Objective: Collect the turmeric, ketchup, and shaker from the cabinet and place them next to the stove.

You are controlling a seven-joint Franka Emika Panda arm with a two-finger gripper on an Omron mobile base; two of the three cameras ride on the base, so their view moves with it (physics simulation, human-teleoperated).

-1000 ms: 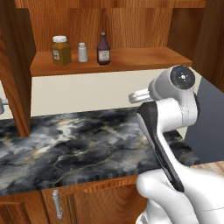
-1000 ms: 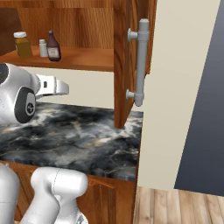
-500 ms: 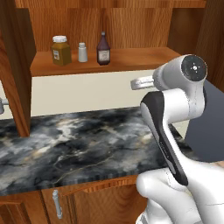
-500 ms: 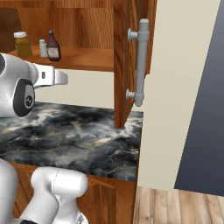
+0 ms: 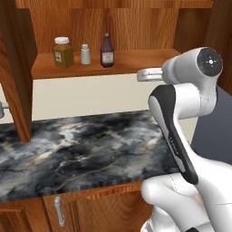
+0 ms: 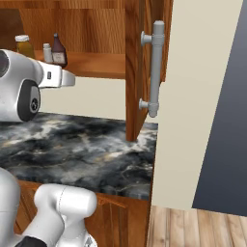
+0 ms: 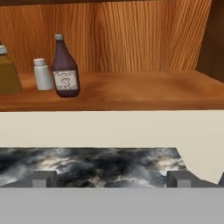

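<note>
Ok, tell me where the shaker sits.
The shaker stands on the cabinet shelf's left part in the left base view, between the turmeric and the ketchup.

The ketchup (image 7: 65,70) stood on the cabinet (image 7: 144,89) shelf at ten o'clock, the shaker (image 7: 42,75) just beside it

The white arm rises from its base, bends at a dark-jointed elbow and reaches forward at about shelf height. The gripper (image 7: 109,178) points level ahead, its two finger tips (image 7: 43,178) spread wide, holding nothing.
</note>
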